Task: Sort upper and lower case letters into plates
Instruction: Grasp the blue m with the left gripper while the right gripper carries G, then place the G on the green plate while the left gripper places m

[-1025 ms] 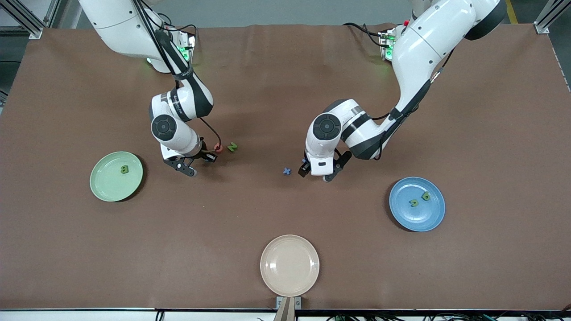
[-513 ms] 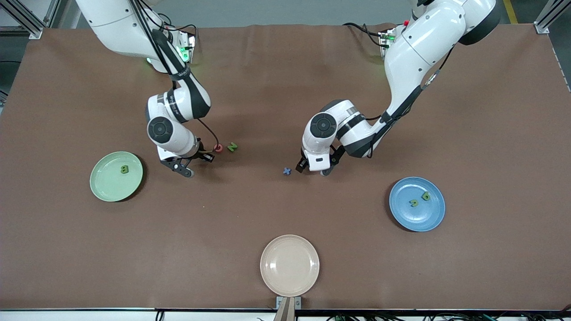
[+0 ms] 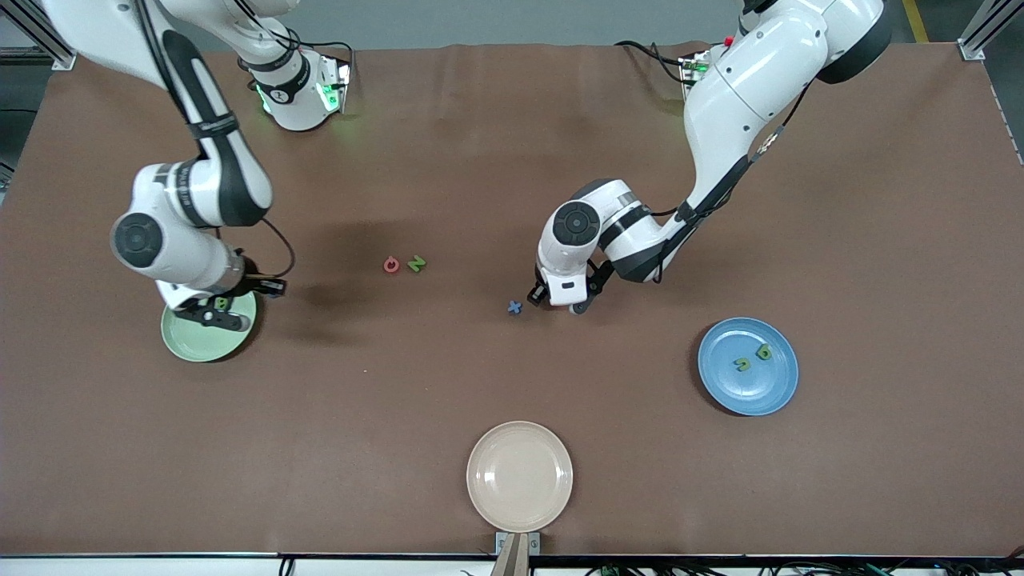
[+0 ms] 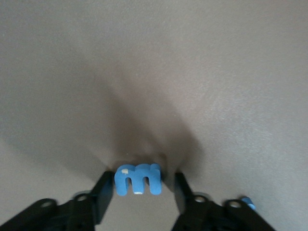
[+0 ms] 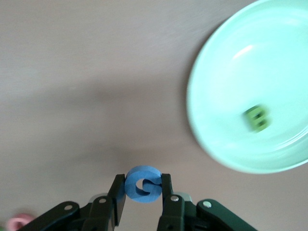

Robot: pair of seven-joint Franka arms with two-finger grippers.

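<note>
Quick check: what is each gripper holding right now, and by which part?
Right gripper pinches a blue G by its two outer edges. The left gripper's fingers flank a blue m on the table; a grip cannot be told.

The right arm covers the pale green plate from about twelve o'clock — its rim there is hidden. In the right wrist view the green letter on it is blurred, and the plate runs off the edge.
</note>
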